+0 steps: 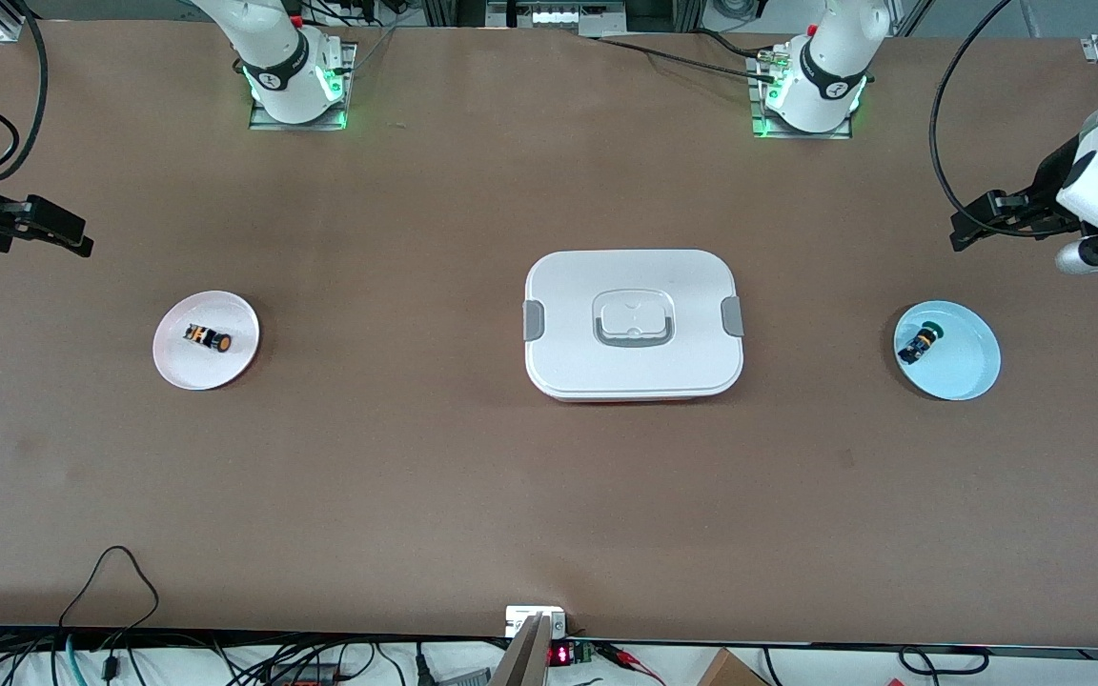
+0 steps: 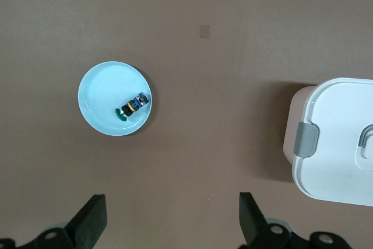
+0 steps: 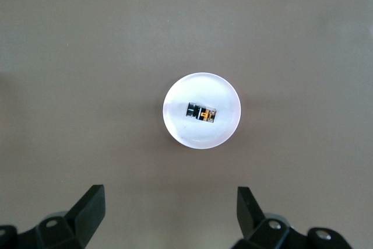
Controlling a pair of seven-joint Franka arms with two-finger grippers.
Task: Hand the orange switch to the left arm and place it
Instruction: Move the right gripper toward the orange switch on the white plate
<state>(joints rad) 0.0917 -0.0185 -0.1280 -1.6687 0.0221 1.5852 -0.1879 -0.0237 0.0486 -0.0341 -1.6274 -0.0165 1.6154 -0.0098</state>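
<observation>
The orange switch [image 1: 208, 337] [image 3: 201, 112] lies on its side on a pale pink plate [image 1: 182, 367] [image 3: 201, 135] toward the right arm's end of the table. The white box [image 1: 633, 322] [image 2: 338, 138] sits shut in the middle of the table, between the two plates. My right gripper [image 1: 58, 229] [image 3: 170, 190] hangs open and empty over bare table beside the pink plate. My left gripper [image 1: 973, 224] [image 2: 172, 199] is open and empty too, over the table at the left arm's end, beside a light blue plate [image 1: 973, 367] [image 2: 102, 88].
A small black switch with a green cap [image 1: 919, 343] [image 2: 133, 105] lies on the light blue plate. Cables run along the table edge nearest the front camera [image 1: 111, 572]. Both arm bases [image 1: 292, 81] [image 1: 811, 90] stand at the robots' edge of the table.
</observation>
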